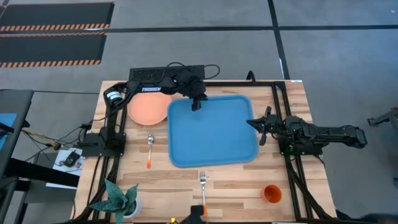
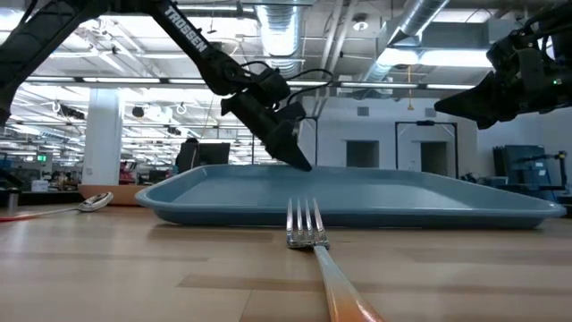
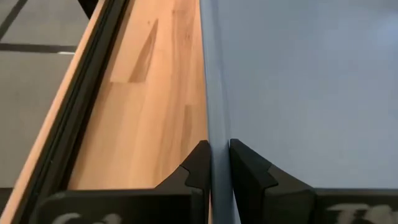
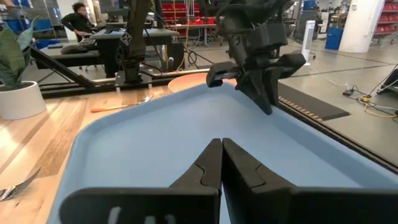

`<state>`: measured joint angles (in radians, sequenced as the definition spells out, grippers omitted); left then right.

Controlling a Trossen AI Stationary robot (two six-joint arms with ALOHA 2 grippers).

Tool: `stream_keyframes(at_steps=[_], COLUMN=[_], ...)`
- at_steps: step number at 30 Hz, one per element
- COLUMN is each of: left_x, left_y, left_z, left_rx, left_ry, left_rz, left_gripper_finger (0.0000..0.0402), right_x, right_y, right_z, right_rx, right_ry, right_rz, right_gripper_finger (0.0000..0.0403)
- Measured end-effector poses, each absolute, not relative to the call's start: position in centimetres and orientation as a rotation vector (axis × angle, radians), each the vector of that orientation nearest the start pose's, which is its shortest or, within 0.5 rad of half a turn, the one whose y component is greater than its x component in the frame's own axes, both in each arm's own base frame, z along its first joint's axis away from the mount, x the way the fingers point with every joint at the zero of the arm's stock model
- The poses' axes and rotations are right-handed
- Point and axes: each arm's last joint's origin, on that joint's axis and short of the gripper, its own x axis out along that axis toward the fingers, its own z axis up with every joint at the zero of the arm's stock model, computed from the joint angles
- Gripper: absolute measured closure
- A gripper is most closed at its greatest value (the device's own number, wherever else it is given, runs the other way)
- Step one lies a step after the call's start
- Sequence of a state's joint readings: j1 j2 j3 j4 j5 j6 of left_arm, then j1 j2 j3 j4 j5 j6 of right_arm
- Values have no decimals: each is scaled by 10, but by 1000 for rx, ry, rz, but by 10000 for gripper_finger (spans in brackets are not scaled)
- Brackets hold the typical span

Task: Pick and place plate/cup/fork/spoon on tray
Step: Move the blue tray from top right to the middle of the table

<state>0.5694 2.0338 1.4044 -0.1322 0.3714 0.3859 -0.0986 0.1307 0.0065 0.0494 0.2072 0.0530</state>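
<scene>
The blue tray is tilted at the table's middle, its far side held up. My left gripper stands at the tray's far rim, shut on it; it also shows in the low view. My right gripper hovers shut and empty over the tray's right rim. The salmon plate lies flat on the table against the tray's far left corner. The spoon lies left of the tray. The fork lies near of the tray, tines toward it. The orange cup stands upright at the near right. My left gripper pinches the tray's far rim, left of the rim's middle. One finger is outside the rim, and the other is inside over the tray's floor. The fingers slant down from the far side, across the rim. The tray's near side rests on the table.
A potted plant stands at the near left corner. Black rails run along the table's sides and far edge. Bare wood shows between the tray and the near edge around the fork.
</scene>
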Motion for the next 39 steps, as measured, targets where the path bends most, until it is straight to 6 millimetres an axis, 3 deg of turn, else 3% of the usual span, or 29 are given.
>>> stream_keyframes(at_steps=[27,39], left_x=[382,385], left_y=[222,218], left_z=[166,166], left_rx=[47,93], left_ry=[720,748], left_rz=[-8,43], left_gripper_finger=[372,311], right_x=[103,103], right_y=[-16,-16], right_z=[160,160], right_rx=[48,48], right_ry=[67,67], right_rz=[-307,-307], right_gripper_finger=[377,377])
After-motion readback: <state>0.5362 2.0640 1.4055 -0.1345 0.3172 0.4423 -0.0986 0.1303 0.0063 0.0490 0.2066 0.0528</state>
